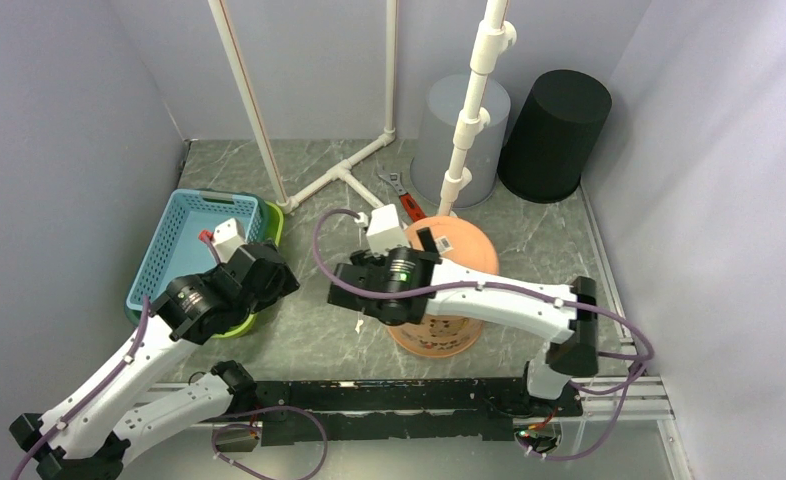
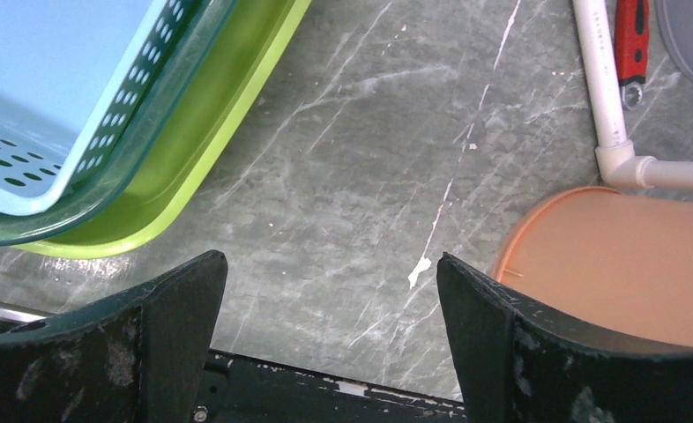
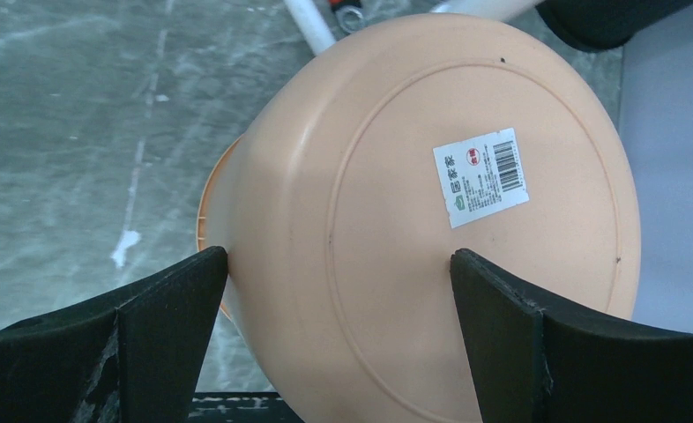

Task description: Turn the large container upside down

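The large container (image 3: 431, 220) is a peach-orange tub. In the right wrist view its flat bottom, with a white barcode label (image 3: 481, 176), faces up at the camera. It also shows in the top view (image 1: 454, 248) and at the right of the left wrist view (image 2: 625, 256). My right gripper (image 3: 339, 256) is open and hovers over the tub, one finger past its left side and one over its bottom, gripping nothing. My left gripper (image 2: 330, 264) is open and empty over bare table, between the basket and the tub.
A blue basket (image 1: 184, 235) sits in a green tray (image 2: 175, 176) at the left. White pipes (image 1: 339, 175) run across the back, with a red-handled wrench (image 1: 409, 205) beside them. A grey bin (image 1: 459, 130) and a black bin (image 1: 554, 130) stand behind. A black rail (image 1: 389, 395) lines the near edge.
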Available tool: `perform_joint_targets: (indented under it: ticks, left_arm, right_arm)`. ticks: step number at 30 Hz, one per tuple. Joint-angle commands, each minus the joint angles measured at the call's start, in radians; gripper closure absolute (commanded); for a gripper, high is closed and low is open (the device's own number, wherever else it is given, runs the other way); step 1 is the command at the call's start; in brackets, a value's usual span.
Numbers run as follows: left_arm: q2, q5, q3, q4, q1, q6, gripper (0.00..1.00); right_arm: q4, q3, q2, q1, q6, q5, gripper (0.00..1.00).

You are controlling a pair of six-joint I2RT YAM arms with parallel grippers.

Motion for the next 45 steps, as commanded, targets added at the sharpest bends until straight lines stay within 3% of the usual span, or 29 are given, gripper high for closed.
perform_joint_targets:
  ticks: [1, 6, 9, 14, 20, 25, 29, 32, 39, 45]
  left_arm:
    - [0.004, -0.004, 0.001, 0.058, 0.003, 0.022, 0.06]
    - [0.026, 0.01, 0.005, 0.07, 0.003, 0.041, 0.06]
    - [0.032, 0.03, -0.001, 0.092, 0.003, 0.058, 0.06]
    - [0.037, 0.057, 0.004, 0.135, 0.003, 0.118, 0.06]
    - [0.057, 0.053, 0.03, 0.132, 0.003, 0.135, 0.06]
    - [0.067, 0.068, 0.021, 0.146, 0.003, 0.13, 0.06]
    - [0.071, 0.086, 0.013, 0.152, 0.003, 0.117, 0.06]
    - [0.075, 0.089, 0.016, 0.149, 0.003, 0.115, 0.06]
    - [0.086, 0.091, 0.028, 0.146, 0.003, 0.117, 0.07]
    - [0.1, 0.105, 0.025, 0.16, 0.003, 0.123, 0.07]
  right_arm:
    - [-0.053, -0.158, -0.124, -0.024, 0.131, -0.067, 0.0]
    - [-0.001, -0.3, -0.327, -0.121, 0.146, -0.142, 0.0]
    - [0.067, -0.297, -0.43, -0.229, 0.067, -0.214, 0.0]
    - [0.223, -0.251, -0.606, -0.247, -0.029, -0.302, 0.0]
    - [0.564, -0.431, -0.84, -0.245, -0.142, -0.686, 0.01]
    - [0.636, -0.578, -0.852, -0.207, -0.147, -0.912, 0.0]
    - [0.561, -0.592, -0.769, -0.075, -0.099, -0.821, 0.0]
    - [0.402, -0.554, -0.692, -0.058, 0.004, -0.643, 0.0]
    - [-0.044, -0.499, -0.623, -0.058, 0.49, -0.276, 0.0]
    - [-0.051, -0.564, -0.74, -0.172, 0.525, -0.19, 0.0]
